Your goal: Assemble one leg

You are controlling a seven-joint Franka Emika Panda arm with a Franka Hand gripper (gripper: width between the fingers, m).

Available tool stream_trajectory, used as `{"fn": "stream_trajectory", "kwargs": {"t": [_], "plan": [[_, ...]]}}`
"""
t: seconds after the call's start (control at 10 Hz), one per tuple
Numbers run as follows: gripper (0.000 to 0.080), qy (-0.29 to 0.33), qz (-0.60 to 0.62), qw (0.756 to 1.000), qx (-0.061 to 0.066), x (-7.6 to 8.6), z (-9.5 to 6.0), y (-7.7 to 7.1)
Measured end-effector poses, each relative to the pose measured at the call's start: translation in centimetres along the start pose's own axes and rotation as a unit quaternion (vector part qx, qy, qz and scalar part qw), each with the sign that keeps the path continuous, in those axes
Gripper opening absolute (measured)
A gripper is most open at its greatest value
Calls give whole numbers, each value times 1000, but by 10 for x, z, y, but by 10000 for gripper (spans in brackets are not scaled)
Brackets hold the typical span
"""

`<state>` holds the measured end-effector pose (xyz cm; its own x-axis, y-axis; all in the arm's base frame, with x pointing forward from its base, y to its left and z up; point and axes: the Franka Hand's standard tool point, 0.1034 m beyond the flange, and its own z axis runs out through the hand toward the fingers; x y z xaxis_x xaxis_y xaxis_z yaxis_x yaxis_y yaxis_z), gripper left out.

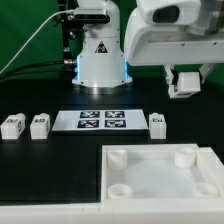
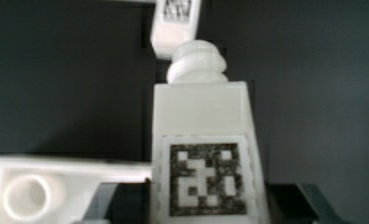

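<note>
**Four legs: three on the bench, one up in the jaws**

At the exterior view's left, two legs sit side by side on the black bench (image 1: 40, 175): the leftmost leg (image 1: 13, 124) and the second leg (image 1: 39, 124), near each other but apart. Next comes the one marker board (image 1: 100, 120), carrying four tags, in front of the arm's base (image 1: 100, 55). Just beyond the board's right end is the third leg (image 1: 157, 122). Above it and further right, the arm (image 1: 175, 30) hangs over the bench with its jaws clamped on the fourth leg (image 1: 183, 86), which is clear of the surface. One tray (image 1: 150, 172) fills the near right corner, and at least three round corner sockets show on it.

Only the exterior view shows all four legs at once. The wrist view alone shows the fourth leg (image 2: 202, 120) close up. Its black-and-white tag (image 2: 202, 178) faces the camera, its rounded, ridged end points away, and dark fingers (image 2: 106, 206) sit on either side of it. One tray corner (image 2: 35, 188) with a single socket lies beside it. Beyond the tip is another tagged white part (image 2: 174, 25), cropped too much to tell which.
</note>
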<state>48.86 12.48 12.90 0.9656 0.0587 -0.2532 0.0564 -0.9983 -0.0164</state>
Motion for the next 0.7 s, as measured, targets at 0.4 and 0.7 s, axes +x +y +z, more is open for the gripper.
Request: {"fn": "stream_trajectory", "kwargs": {"t": [0.4,0.7], "plan": [[291,169,-15,985,8,50,-32,22],[291,315,-10,949,28,66,-58,7]]}}
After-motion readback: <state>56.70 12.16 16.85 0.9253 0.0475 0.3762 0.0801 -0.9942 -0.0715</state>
